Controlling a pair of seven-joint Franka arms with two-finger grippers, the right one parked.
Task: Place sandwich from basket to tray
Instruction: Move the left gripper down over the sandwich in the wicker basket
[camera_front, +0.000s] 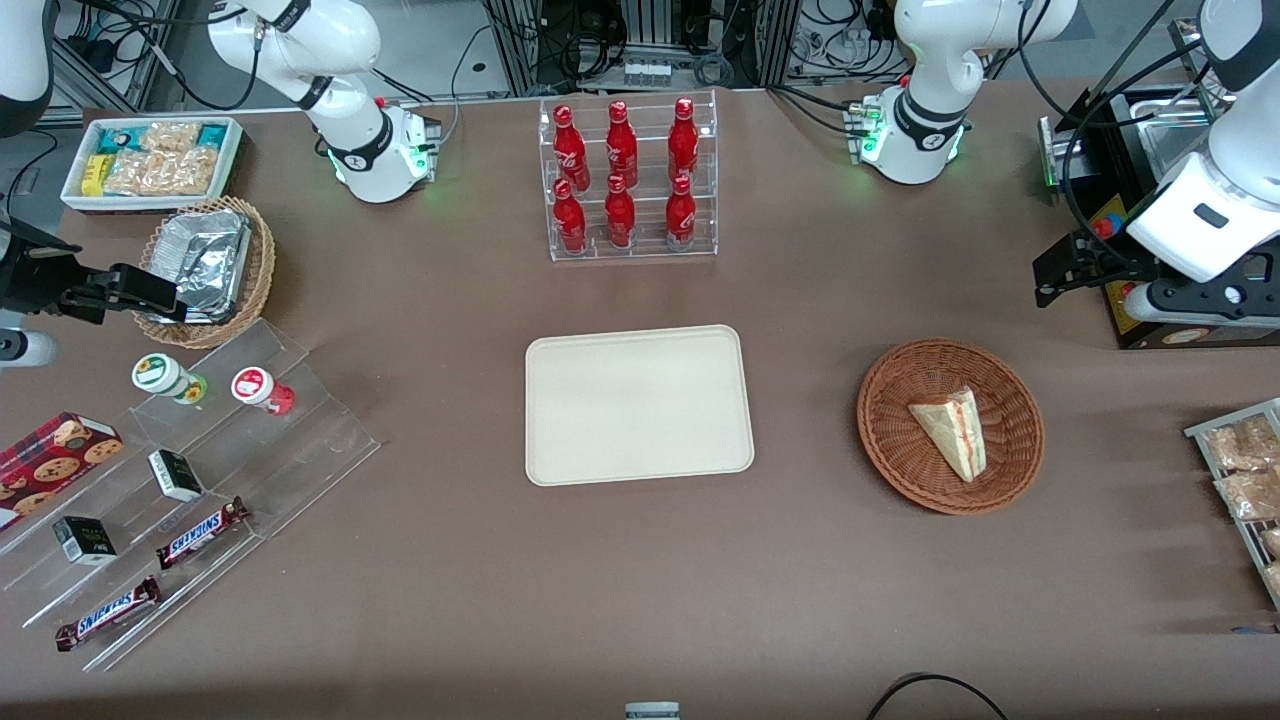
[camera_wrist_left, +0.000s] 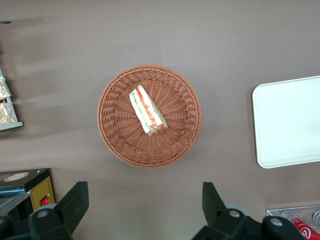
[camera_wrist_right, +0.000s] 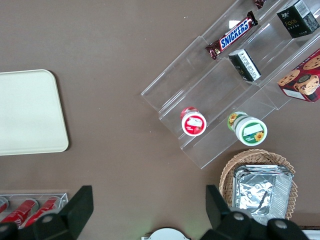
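Note:
The sandwich, a pale bread wedge with red and green filling, lies in the round reddish-brown wicker basket toward the working arm's end of the table. The cream tray lies flat beside the basket at mid-table, with nothing on it. The left arm's gripper hangs high above the table, farther from the front camera than the basket. In the left wrist view the gripper is open and holds nothing, and the sandwich, the basket and one end of the tray show below it.
A clear rack of red bottles stands farther back than the tray. A black machine and a wire rack of bagged snacks sit at the working arm's end. A clear stepped shelf, a foil-lined tan basket and a white snack bin sit at the parked arm's end.

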